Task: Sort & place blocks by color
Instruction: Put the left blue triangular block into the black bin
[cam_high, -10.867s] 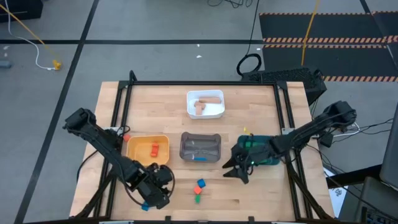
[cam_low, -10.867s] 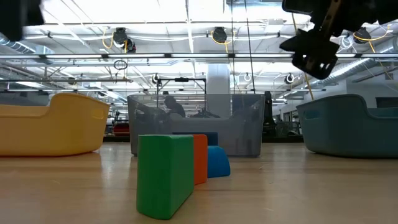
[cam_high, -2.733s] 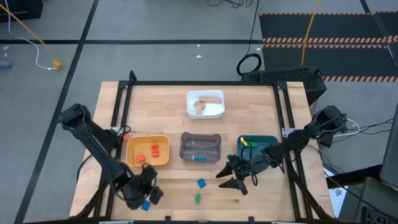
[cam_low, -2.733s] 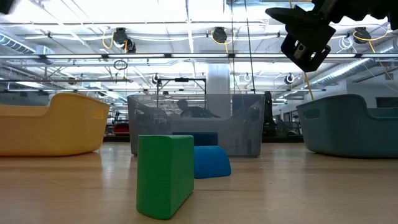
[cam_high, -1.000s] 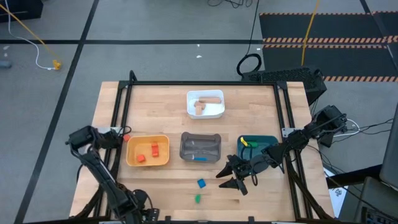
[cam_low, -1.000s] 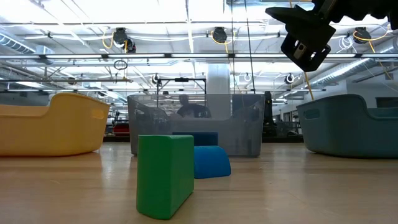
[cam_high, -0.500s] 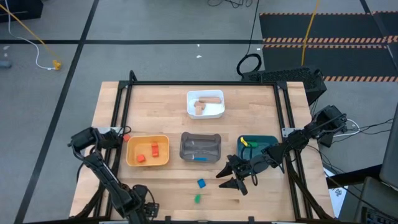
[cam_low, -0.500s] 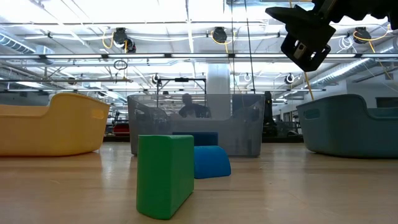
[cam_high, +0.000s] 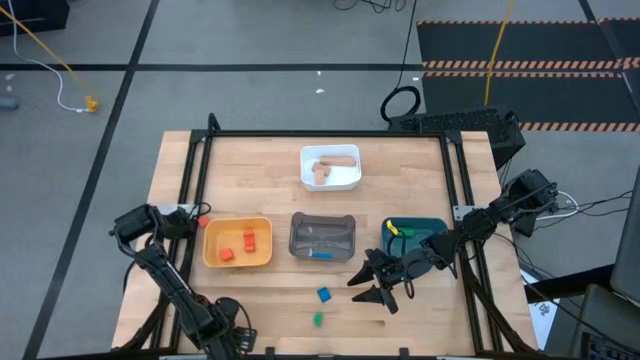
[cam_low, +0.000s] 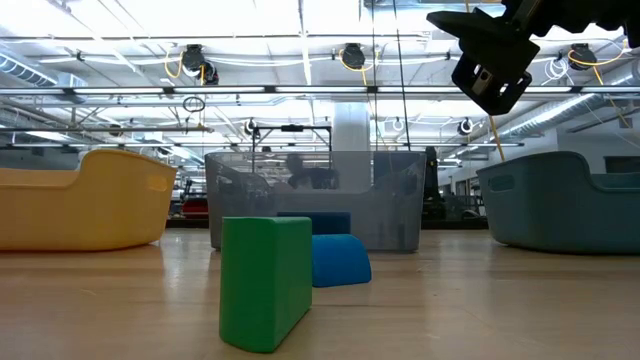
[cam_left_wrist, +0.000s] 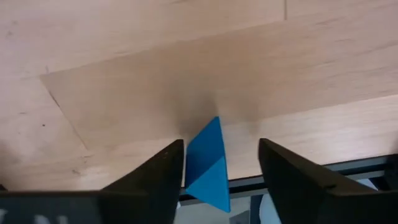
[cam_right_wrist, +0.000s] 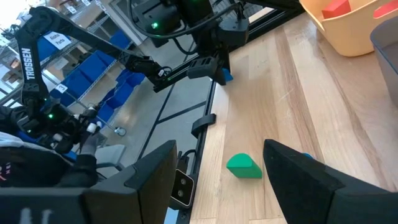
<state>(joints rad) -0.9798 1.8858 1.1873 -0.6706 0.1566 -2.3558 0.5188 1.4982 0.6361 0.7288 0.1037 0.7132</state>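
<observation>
We see the left gripper (cam_left_wrist: 214, 165) down at the near left corner of the table (cam_high: 260, 170), right at its edge. Between its two fingers (cam_left_wrist: 155, 180) stands a blue block (cam_left_wrist: 208, 165). One finger touches the block, while a gap shows between the block and the other finger, so the jaws are only partly spread and we cannot tell if they pinch it.

The right gripper (cam_high: 378, 283) hovers above the table in front of the teal tray (cam_high: 432, 226). Its jaws are spread apart and hold nothing.

On the bare wood lie a green block (cam_high: 317, 319) and, just behind it, a second blue block (cam_high: 323, 294). Two red-orange blocks (cam_high: 248, 238) lie in the yellow tray (cam_high: 212, 262), tan blocks (cam_high: 330, 165) in the white tray (cam_high: 304, 180), and a blue one in the grey tray (cam_high: 296, 250).
</observation>
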